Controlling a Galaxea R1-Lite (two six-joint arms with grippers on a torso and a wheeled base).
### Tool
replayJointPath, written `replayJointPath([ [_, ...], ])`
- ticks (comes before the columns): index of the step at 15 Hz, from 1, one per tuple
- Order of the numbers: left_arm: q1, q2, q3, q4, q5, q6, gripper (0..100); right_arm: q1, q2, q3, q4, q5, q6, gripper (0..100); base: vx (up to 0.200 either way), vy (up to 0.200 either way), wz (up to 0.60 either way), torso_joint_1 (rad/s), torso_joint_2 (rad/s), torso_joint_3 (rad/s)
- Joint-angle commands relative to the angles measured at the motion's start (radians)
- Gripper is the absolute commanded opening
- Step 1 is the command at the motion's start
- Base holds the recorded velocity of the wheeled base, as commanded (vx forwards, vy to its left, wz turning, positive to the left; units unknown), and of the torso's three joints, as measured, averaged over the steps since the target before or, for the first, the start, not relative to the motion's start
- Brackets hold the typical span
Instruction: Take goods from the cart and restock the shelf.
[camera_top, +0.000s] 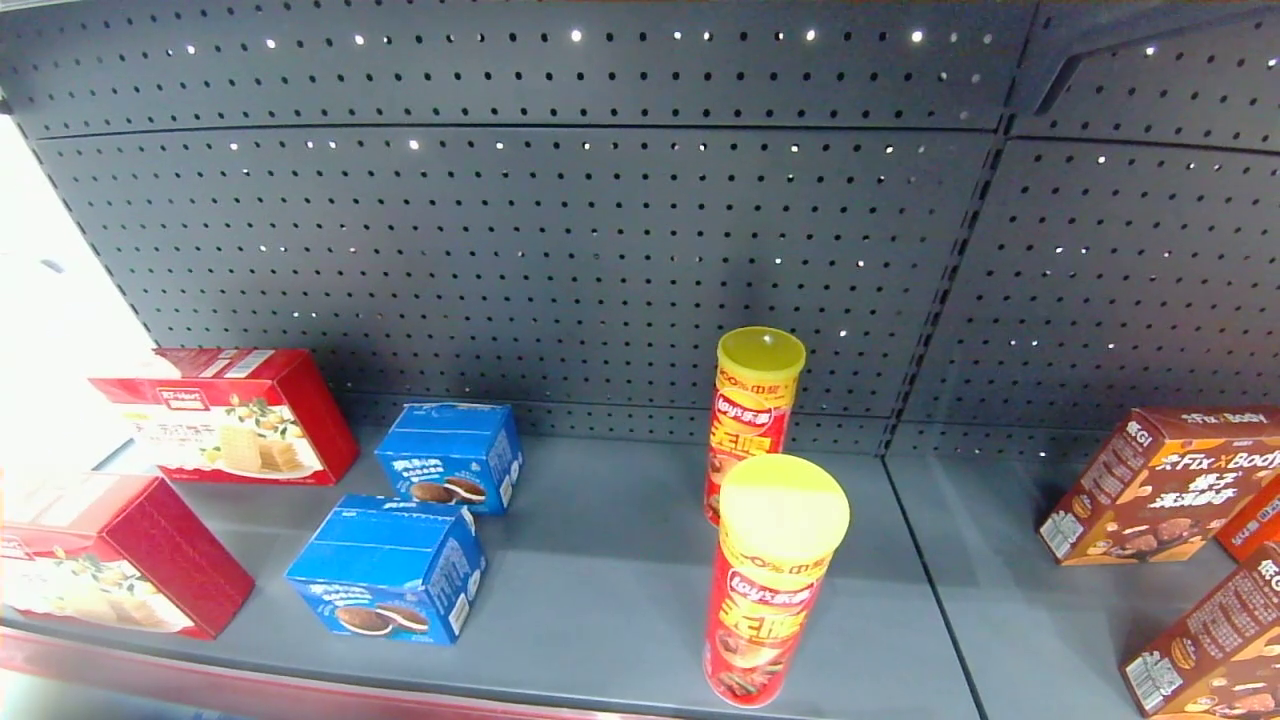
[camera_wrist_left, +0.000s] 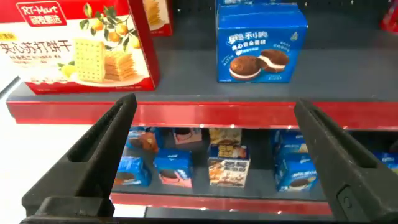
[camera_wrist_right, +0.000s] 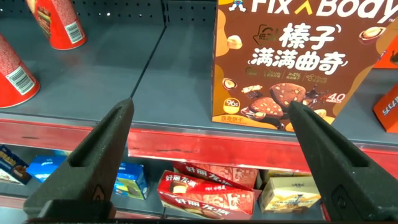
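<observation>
On the grey shelf (camera_top: 620, 560) stand two red chip cans with yellow lids, one at the front (camera_top: 768, 585) and one behind it (camera_top: 752, 420). Left of them lie two blue cookie boxes (camera_top: 395, 570) (camera_top: 452, 455) and two red cracker boxes (camera_top: 235, 415) (camera_top: 100, 555). Brown boxes (camera_top: 1160, 485) sit on the right section. My left gripper (camera_wrist_left: 214, 155) is open, in front of the shelf edge, below a blue cookie box (camera_wrist_left: 261, 43) and a red cracker box (camera_wrist_left: 81, 46). My right gripper (camera_wrist_right: 211, 155) is open before a brown box (camera_wrist_right: 295, 62), with nothing between the fingers.
A red front rail (camera_wrist_left: 211, 115) edges the shelf. A lower shelf holds several small boxes (camera_wrist_left: 227, 165) (camera_wrist_right: 208, 193). A dark pegboard back wall (camera_top: 560, 250) rises behind the goods. Bare shelf room lies between the blue boxes and the cans.
</observation>
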Motion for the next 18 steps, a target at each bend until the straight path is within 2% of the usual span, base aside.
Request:
replayJointPath([
  [1, 0.000, 0.002, 0.032, -0.038, 0.051, -0.011, 100, 0.000, 0.001, 0.000, 0.000, 0.000, 0.000, 100, 0.000, 0.000, 0.00, 0.000, 0.00, 0.000],
  [3, 0.000, 0.002, 0.032, -0.035, 0.057, -0.020, 100, 0.000, 0.001, 0.000, 0.000, 0.000, 0.000, 100, 0.000, 0.000, 0.00, 0.000, 0.00, 0.000],
  [4, 0.000, 0.002, 0.032, -0.035, 0.057, -0.043, 100, 0.000, 0.001, 0.000, 0.000, 0.000, 0.000, 100, 0.000, 0.000, 0.00, 0.000, 0.00, 0.000],
  [5, 0.000, 0.002, 0.032, -0.035, 0.057, -0.043, 100, 0.000, 0.001, 0.000, 0.000, 0.000, 0.000, 100, 0.000, 0.000, 0.00, 0.000, 0.00, 0.000],
  [6, 0.000, 0.002, 0.031, -0.037, 0.060, -0.069, 100, 0.000, 0.001, 0.000, 0.000, 0.000, 0.000, 100, 0.000, 0.000, 0.00, 0.000, 0.00, 0.000],
  [18, 0.000, 0.002, 0.032, -0.037, 0.061, -0.068, 100, 0.000, 0.001, 0.000, 0.000, -0.009, 0.000, 100, 0.000, 0.000, 0.00, 0.000, 0.00, 0.000],
])
